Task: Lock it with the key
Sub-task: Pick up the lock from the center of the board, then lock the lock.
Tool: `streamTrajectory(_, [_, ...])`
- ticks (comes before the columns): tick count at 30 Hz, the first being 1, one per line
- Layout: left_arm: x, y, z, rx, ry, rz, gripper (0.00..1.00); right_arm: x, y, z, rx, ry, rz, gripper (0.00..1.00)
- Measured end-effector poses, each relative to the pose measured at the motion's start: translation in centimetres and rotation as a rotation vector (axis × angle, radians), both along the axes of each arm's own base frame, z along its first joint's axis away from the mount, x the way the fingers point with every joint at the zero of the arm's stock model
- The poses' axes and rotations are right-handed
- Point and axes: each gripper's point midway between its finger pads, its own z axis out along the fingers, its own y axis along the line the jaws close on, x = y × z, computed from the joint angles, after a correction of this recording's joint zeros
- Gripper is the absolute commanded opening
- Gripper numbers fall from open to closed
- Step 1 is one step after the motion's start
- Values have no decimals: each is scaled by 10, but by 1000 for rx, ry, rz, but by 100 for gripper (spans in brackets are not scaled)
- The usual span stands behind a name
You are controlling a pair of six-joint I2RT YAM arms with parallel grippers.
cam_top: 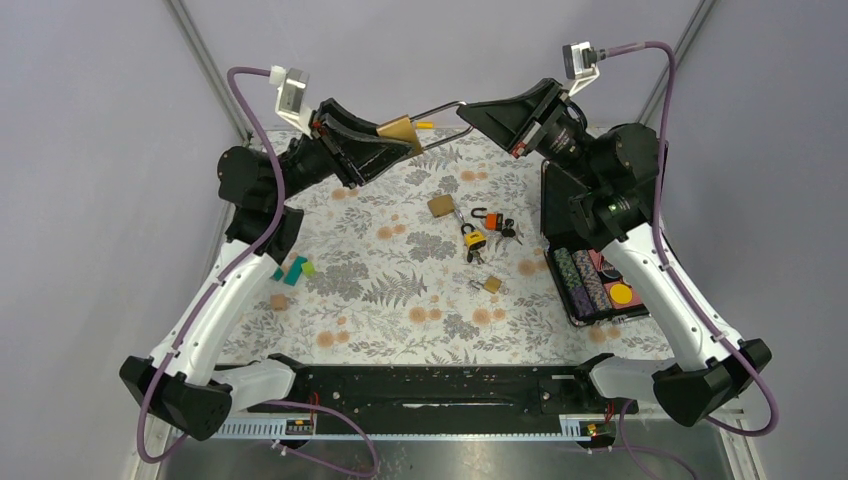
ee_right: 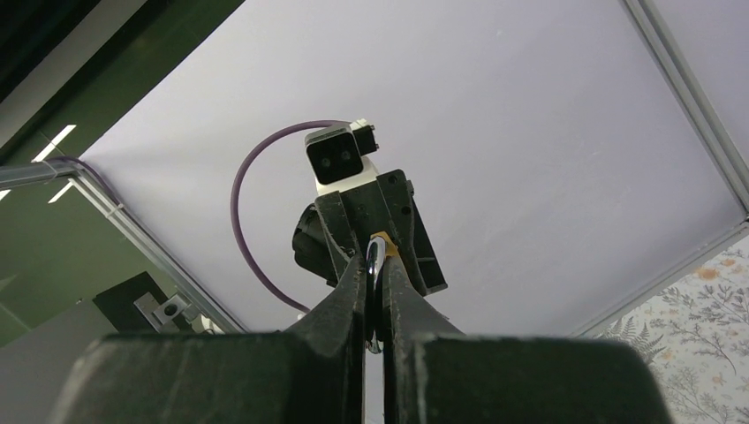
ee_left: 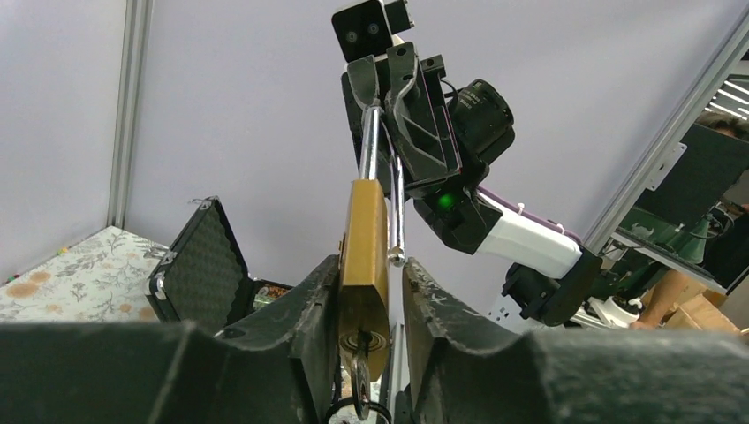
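L claw (ee_left: 371, 287): clenched on brass padlock (ee_left: 364, 234), pads on both flat faces of body. R claw (ee_right: 374, 291): clenched on shackle (ee_right: 374, 265), steel bar pinched betw. its pads. Lock is held in the air betw. the two claws, above far edge of worktop (cam_top: 400, 300), touching nothing else.

L wrist view only: key (ee_left: 360, 384) sits in keyway at bottom of body, w/ ring hanging below. One shackle leg enters top of body. The other leg ends free, just beside body, not seated.

R wrist view: shackle plus a sliver of brass behind it. Key and free leg hidden by own fingers.

Top view: lock tilted, body toward L arm, shackle toward R arm. Key too small to resolve here.

Top view, on worktop, well apart from held lock:
- loose padlocks (cam_top: 473, 239), centre-right
- open black case (cam_top: 592, 285), right edge
- coloured blocks (cam_top: 292, 270), left side
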Motion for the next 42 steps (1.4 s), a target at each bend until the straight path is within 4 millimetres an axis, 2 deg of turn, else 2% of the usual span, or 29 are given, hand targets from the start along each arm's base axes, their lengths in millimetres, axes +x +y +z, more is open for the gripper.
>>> streamTrajectory(2, [3,-1,-2,1,14,-2,17,2,1,-2,0,7,3,0])
streamTrajectory(4, [6,-2,-4,3,29,-2,1,4,2,-5,0,13,4,0])
streamTrajectory(8, [11,0,-7,5,54,-2,0,8,3,-9,-2,22,-4,1])
streamTrajectory(9, [12,1,-7,6,59,-1,0,9,3,-11,-7,22,-7,7])
streamTrajectory(12, [14,5,-10,14,86,-11,0,13,5,-20,-42,26,-24,49])
streamTrajectory(14, [18,10,-13,22,109,-15,0,16,5,-29,-79,31,-30,65])
streamTrajectory(17, [22,16,-16,32,131,-14,0,23,1,-45,-145,48,-34,78])
streamTrajectory(20, [21,17,-21,48,138,-28,0,26,-5,-57,-200,42,-15,84])
streamTrajectory(23, [17,16,-28,77,154,-58,0,22,-5,-67,-248,19,26,87])
streamTrajectory(26, [12,14,-35,108,164,-91,0,18,-2,-76,-318,-13,67,85])
streamTrajectory(28, [9,14,-39,125,167,-111,0,16,-1,-77,-355,-40,84,80])
streamTrajectory(32, [6,12,-46,152,178,-141,0,11,0,-76,-388,-84,110,55])
streamTrajectory(36, [8,11,-51,166,199,-155,0,8,2,-78,-412,-97,147,39])
streamTrajectory(40, [14,8,-58,172,225,-164,0,8,4,-83,-429,-96,176,13])
streamTrajectory(42, [18,6,-61,175,247,-172,0,8,6,-86,-434,-90,193,5])
